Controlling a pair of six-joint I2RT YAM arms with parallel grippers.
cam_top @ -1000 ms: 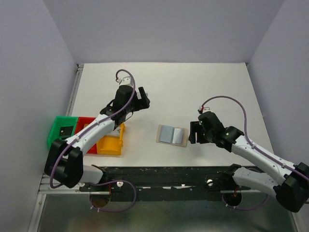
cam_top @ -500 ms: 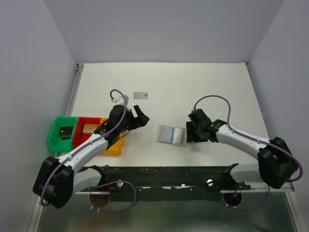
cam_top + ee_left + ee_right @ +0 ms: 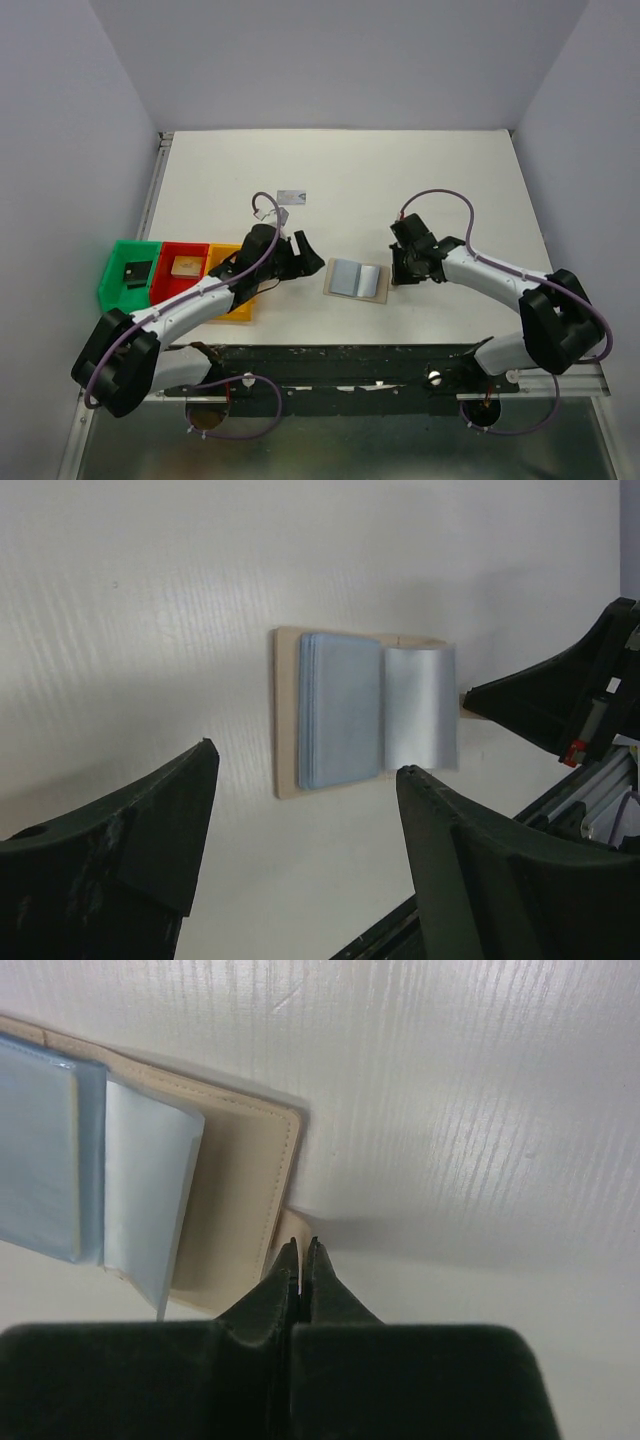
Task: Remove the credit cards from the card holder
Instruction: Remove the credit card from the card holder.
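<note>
The card holder point(image 3: 357, 279) lies open on the table, tan rim around two light blue-grey panels point(image 3: 340, 710). No card shows inside it. My right gripper point(image 3: 398, 274) is at its right edge, jaws shut on the small tan tab point(image 3: 291, 1226). My left gripper point(image 3: 303, 252) hovers just left of the holder, open and empty, its fingers point(image 3: 150, 830) framing the holder in the left wrist view. One silver-grey credit card point(image 3: 291, 194) lies flat on the table farther back. A flat gold-tan piece point(image 3: 185, 265), apparently another card, rests in the red bin.
Green bin point(image 3: 112, 283), red bin point(image 3: 170, 283) and yellow bin point(image 3: 228, 300) stand in a row at the left. A small black chunky object point(image 3: 135, 270) sits in the green bin. The black rail point(image 3: 340, 360) runs along the near edge.
My right gripper closed and slid in to the holder's tab. The left arm drew back from the far table toward the holder, leaving the silver card behind.
</note>
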